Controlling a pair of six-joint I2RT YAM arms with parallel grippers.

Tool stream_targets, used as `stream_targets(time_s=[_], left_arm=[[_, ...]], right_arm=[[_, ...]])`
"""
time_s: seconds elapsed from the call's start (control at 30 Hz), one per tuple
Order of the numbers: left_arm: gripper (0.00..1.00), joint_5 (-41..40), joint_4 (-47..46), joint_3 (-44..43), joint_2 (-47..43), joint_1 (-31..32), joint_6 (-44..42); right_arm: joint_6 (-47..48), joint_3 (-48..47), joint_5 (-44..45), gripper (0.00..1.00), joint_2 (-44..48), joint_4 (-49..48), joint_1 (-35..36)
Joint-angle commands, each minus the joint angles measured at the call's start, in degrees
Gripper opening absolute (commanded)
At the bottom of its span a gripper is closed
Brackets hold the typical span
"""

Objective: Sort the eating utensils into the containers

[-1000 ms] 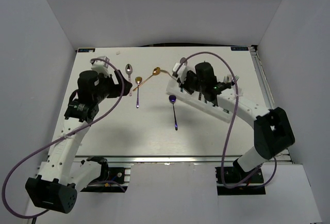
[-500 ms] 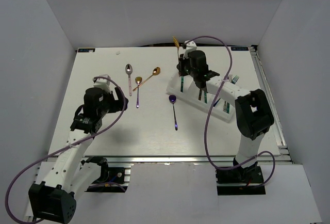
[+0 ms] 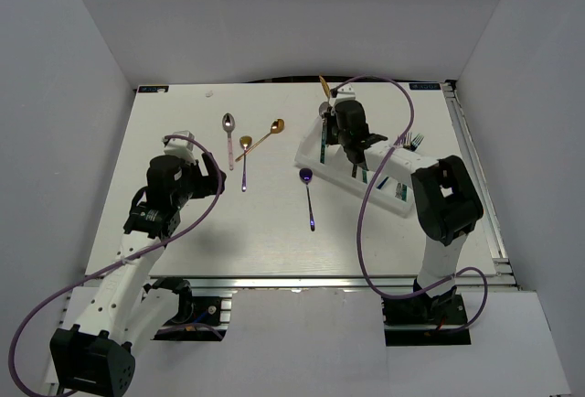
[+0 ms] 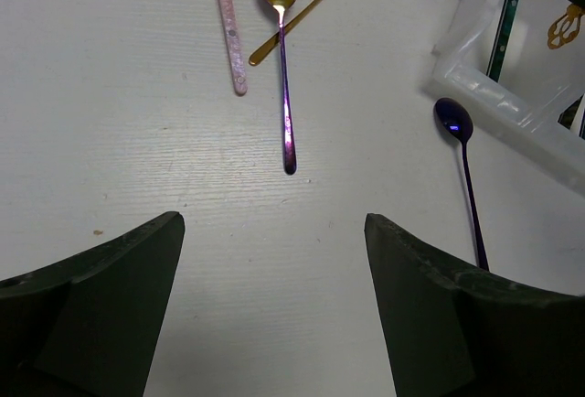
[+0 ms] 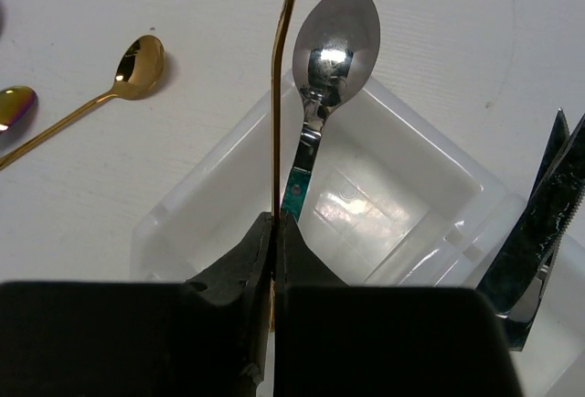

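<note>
**One gold piece over the tray: drop risks**

Right hand [image 5: 274, 232] is pinched tight on the thin handle of a gold piece [image 5: 277, 95]. The piece stands nearly upright, its top out of the wrist view, so I cannot tell its type. It hangs over the end compartment of the tray [image 5: 196, 191]. A silver spoon [image 5: 334, 36] already leans there, bowl over the rim.

Left hand [image 4: 272, 232] is wide and holds nothing, above bare tabletop [image 4: 137, 141]. Four spoons lie loose ahead of it: pink-handled [image 4: 228, 36], purple-handled [image 4: 284, 95], gold [image 4: 311, 4] and purple [image 4: 462, 159].

Risks, as judged:
- The grip is narrow on a slim handle, so the piece may swing or slip before release.
- Let go from this height, it may strike the silver spoon, bounce, land across a divider or tip out over the rim.
- The gold spoon crosses the purple-handled one, so lifting either may drag the other.
</note>
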State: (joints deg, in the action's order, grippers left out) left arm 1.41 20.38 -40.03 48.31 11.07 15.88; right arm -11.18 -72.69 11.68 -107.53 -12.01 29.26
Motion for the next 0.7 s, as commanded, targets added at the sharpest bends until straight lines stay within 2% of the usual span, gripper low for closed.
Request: stream_targets(time_s=[0.0, 0.2, 0.5, 0.67], left_arm=[[0.92, -0.6, -1.4, -0.2, -0.9, 0.1, -0.6], [0.92, -0.6, -1.4, -0.2, -1.1, 0.0, -0.6], [0.92, -0.6, -1.5, -0.2, -1.3, 0.0, -0.7], [0.92, -0.6, -1.5, -0.2, -1.5, 0.0, -0.7]], right_arm=[[0.0, 0.3, 2.6, 0.00, 0.9, -3.4, -0.3], [1.3, 0.0, 3.1, 0.00, -0.3, -4.3, -0.3], [1.2, 0.7, 2.7, 0.13, -1.2, -4.2, -0.3], [1.2, 0.6, 2.3, 0.16, -1.4, -4.0, -0.3]])
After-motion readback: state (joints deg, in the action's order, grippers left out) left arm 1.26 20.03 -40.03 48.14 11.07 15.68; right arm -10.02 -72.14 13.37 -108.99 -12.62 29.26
